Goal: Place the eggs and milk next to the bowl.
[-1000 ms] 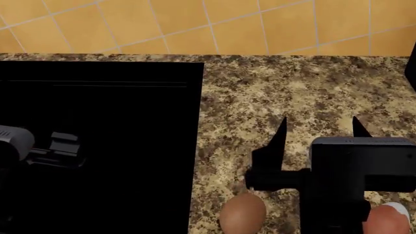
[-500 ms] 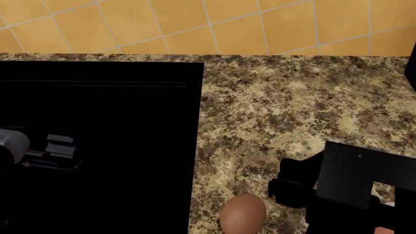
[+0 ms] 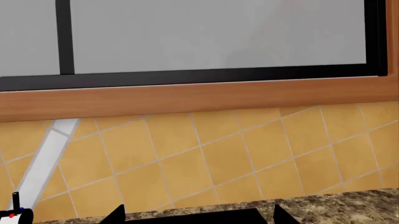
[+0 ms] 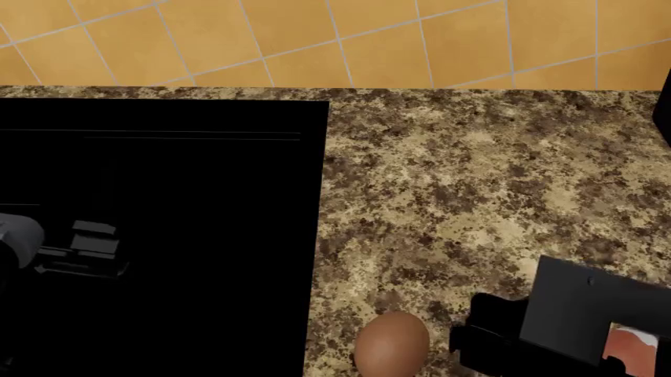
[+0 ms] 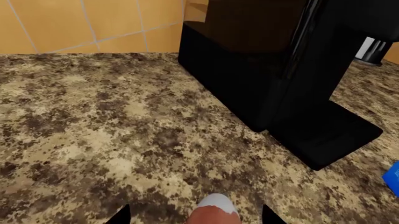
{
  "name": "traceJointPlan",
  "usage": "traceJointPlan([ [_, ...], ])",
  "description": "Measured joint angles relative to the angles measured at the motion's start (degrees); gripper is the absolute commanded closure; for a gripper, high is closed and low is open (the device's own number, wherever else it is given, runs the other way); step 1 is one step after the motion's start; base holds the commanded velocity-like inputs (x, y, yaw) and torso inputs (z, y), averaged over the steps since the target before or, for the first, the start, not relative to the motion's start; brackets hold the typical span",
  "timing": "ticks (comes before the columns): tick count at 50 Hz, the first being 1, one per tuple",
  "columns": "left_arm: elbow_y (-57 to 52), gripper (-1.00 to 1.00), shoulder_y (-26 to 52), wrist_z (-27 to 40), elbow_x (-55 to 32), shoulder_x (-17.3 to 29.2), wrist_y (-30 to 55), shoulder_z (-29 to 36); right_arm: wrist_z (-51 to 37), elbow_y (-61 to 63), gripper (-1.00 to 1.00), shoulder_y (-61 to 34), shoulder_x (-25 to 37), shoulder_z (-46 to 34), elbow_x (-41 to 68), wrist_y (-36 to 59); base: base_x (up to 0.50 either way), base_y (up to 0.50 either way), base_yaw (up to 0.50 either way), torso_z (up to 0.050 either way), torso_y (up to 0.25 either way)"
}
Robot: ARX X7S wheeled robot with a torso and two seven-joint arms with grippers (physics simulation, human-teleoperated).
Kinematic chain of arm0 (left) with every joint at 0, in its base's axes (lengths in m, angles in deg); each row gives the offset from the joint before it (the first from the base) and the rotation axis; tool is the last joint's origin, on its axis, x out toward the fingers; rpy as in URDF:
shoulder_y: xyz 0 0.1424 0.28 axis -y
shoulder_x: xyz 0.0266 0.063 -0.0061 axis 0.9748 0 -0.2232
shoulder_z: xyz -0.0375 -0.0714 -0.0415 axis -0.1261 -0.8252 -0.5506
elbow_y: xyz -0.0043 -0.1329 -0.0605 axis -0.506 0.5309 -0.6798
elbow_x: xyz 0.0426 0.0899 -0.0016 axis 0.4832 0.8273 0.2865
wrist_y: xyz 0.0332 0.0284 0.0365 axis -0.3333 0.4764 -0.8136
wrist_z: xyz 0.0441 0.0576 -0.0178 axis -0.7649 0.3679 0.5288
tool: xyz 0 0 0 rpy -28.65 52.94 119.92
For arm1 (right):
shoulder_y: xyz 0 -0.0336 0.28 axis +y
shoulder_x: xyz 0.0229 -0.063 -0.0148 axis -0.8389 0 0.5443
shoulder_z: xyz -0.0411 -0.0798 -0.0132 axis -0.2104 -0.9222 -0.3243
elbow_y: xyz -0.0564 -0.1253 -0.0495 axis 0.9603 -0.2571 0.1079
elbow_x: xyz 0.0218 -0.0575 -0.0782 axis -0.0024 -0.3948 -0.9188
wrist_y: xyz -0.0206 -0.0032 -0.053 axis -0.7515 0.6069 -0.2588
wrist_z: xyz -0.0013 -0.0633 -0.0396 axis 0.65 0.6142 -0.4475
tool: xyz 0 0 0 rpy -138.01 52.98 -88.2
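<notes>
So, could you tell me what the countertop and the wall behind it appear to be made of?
The countertop looks like polished granite: mottled brown, tan and black speckling, though it could be a laminate imitation. The wall looks like glazed ceramic tile: smooth orange squares set diagonally with pale grout lines.

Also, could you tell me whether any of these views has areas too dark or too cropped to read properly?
Head view: the cooktop renders as flat black with almost no detail, swallowing the left gripper. Right wrist view: the black appliance shows only faint reflections, and the white-tipped egg is cut by the frame edge. Left wrist view: evenly lit, sharp wall tiles.
</notes>
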Motion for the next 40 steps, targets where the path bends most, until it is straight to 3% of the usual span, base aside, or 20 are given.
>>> traceJointPlan([
  [16,0.51,-1.00,-0.04,0.29,-0.06,0.24,-0.51,0.61,-5.82,-2.73,-1.00,1.99,1.35,1.76,7.99,-2.01,0.00,0.00,0.00,0.000,0.000],
  [40,1.54,-1.00,0.08,0.61,0.02,0.68,-1.27,1.56,-4.99,-12.58,-1.00,3.30,4.83,-0.09,7.01,-11.06,0.00,0.00,0.00,0.000,0.000],
])
